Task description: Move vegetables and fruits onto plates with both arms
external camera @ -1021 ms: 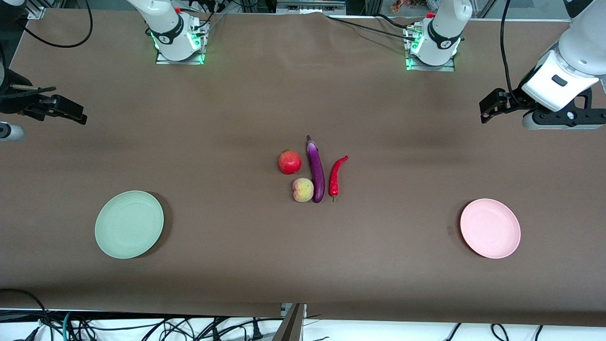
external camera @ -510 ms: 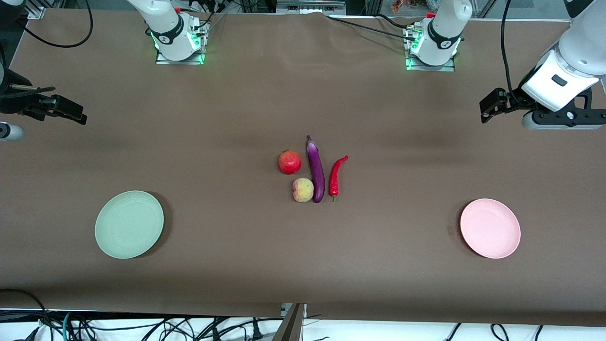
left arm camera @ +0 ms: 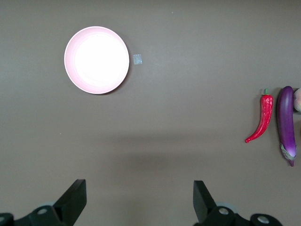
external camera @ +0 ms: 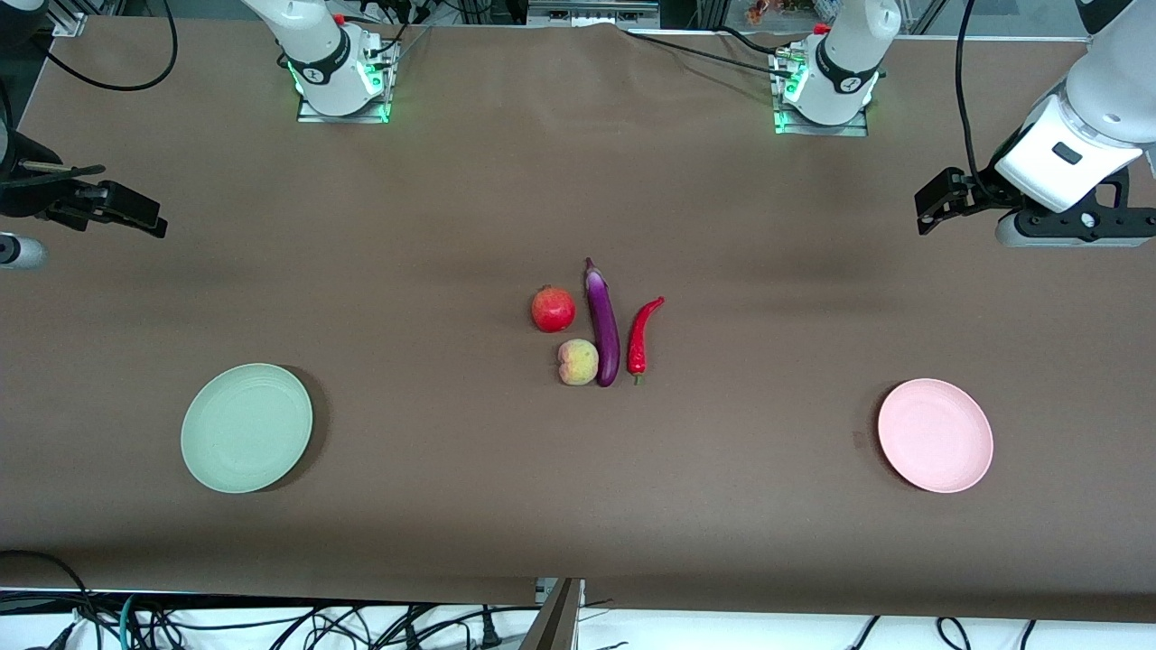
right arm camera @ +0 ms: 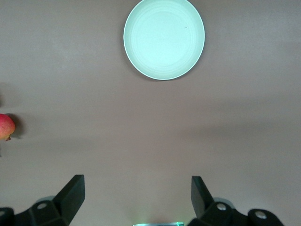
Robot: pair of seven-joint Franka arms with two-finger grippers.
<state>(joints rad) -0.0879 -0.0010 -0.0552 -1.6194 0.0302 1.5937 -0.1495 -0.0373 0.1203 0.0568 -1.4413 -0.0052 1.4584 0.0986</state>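
In the middle of the table lie a red pomegranate [external camera: 553,309], a purple eggplant [external camera: 602,325], a red chili pepper [external camera: 642,336] and a yellowish-pink peach [external camera: 578,362], close together. The pale green plate [external camera: 247,427] lies toward the right arm's end, the pale pink plate [external camera: 936,435] toward the left arm's end; both are bare. My left gripper [external camera: 930,206] hangs open and empty high over the left arm's end. Its wrist view shows the gripper [left arm camera: 140,200], the pink plate [left arm camera: 97,60], chili [left arm camera: 260,125] and eggplant [left arm camera: 286,122]. My right gripper [external camera: 135,212] hangs open and empty over its end; its wrist view shows the gripper [right arm camera: 138,197], the green plate [right arm camera: 164,38] and the pomegranate [right arm camera: 5,127].
A brown cloth covers the table. A small pale tag [left arm camera: 137,59] lies on it beside the pink plate. Cables run along the table's edge nearest the front camera and near the arm bases [external camera: 341,86].
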